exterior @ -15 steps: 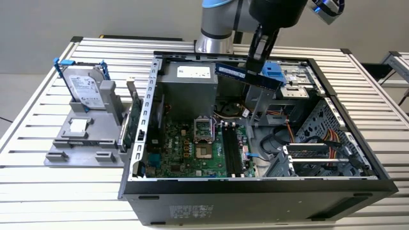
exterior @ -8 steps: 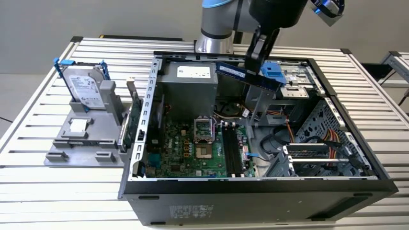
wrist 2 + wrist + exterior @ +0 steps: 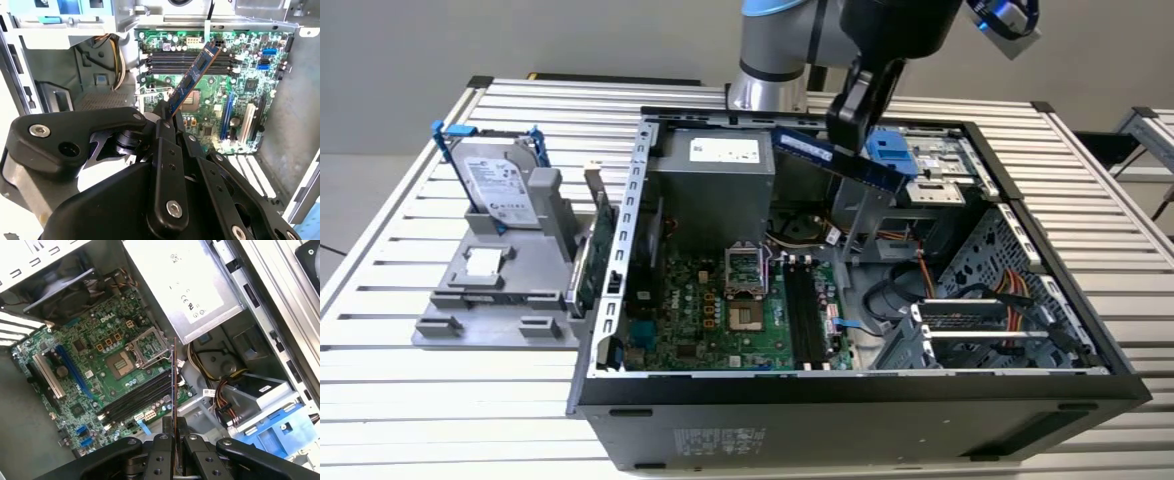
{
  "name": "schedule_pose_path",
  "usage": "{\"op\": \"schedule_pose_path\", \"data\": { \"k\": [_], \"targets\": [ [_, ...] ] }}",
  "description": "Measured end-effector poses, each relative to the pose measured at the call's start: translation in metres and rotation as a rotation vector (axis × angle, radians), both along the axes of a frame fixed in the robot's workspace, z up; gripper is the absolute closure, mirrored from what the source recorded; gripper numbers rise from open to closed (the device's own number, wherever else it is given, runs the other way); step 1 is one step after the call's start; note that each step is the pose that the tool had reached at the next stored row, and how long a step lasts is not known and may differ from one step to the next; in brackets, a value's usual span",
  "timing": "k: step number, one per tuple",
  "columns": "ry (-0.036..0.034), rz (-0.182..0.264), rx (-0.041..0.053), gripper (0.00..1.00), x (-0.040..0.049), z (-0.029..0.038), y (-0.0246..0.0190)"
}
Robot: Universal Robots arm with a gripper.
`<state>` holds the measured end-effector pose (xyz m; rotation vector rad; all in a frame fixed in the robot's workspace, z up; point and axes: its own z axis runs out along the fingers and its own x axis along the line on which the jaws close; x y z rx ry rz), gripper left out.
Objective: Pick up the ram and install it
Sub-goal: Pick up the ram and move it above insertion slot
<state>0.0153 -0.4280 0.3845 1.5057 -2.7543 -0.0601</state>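
Above open case (image 3: 854,410), fingers (image 3: 161,460) pinch slim blue ram (image 3: 835,160).

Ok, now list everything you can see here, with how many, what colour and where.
ram: one, dark blue-black, tilted above the open case
computer case: one, black, open, on the table
motherboard: one, green, inside the case
power supply: one, grey, at the case's far end
hard drive: one, silver with blue clips, upright in the holder
holder: one, grey, exterior view's left
circuit card: one, green, upright between holder and case
table: one, silver slats
gripper: one, black, closed on the ram
arm: one, silver and blue, behind the case
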Motion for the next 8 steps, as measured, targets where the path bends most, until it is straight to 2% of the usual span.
{"op": "schedule_pose_path", "data": {
  "k": [8],
  "targets": [
    [0.0000, -0.074, 0.0000, 1.00, 0.0000, 0.0000, 0.0000]
  ]
}}
